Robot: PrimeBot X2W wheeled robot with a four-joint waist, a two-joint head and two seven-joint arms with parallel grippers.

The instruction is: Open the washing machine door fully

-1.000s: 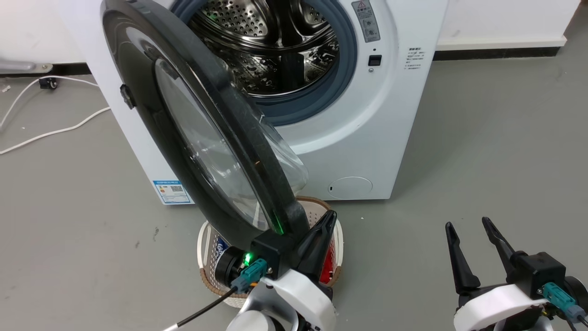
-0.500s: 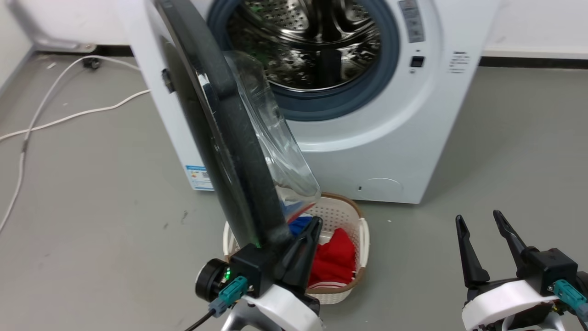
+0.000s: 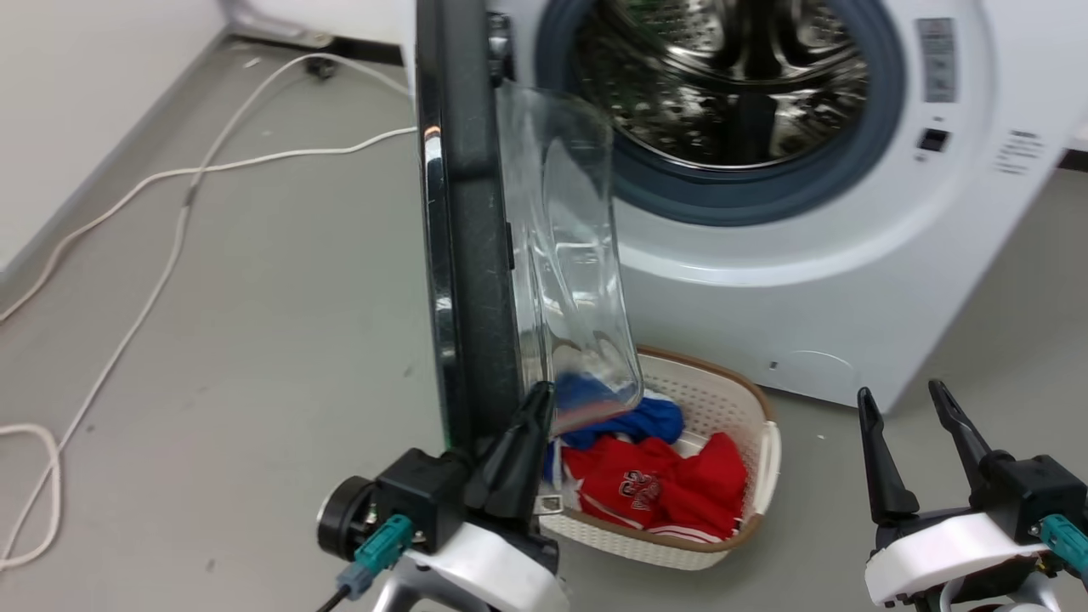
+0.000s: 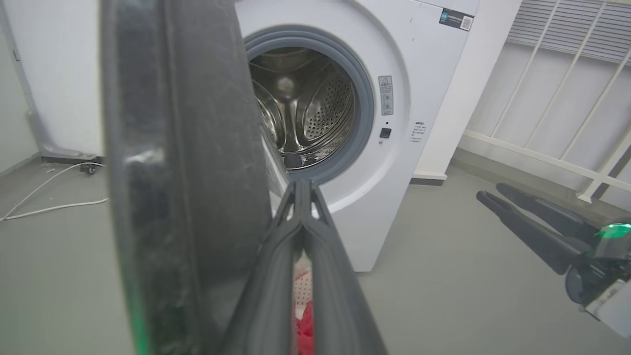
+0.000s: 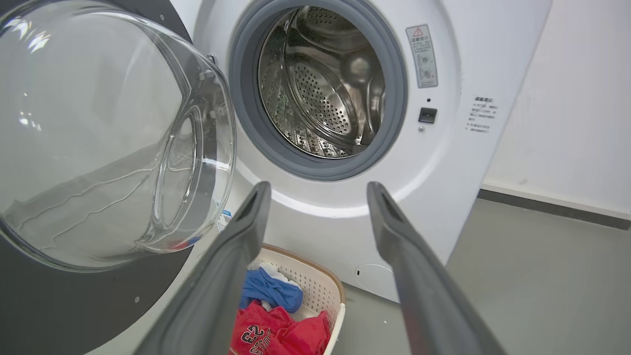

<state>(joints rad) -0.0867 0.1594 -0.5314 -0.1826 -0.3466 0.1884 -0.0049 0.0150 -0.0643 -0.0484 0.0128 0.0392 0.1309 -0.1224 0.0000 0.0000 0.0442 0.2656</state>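
Laundry room: washing machine, basket of clothes.

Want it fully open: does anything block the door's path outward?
Nothing visible. Left of the washing machine door, white cables lie flat on the floor; the basket is on its glass side.

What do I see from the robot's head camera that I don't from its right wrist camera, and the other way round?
Head view: the left hand, fingers closed, sits beside the edge-on rim of the washing machine door, and white cables trail over the floor. Right wrist view: the door's inner face seen broadside, its clear glass bowl bulging out. Shared: the open right hand, the steel drum, and the basket of red and blue clothes.
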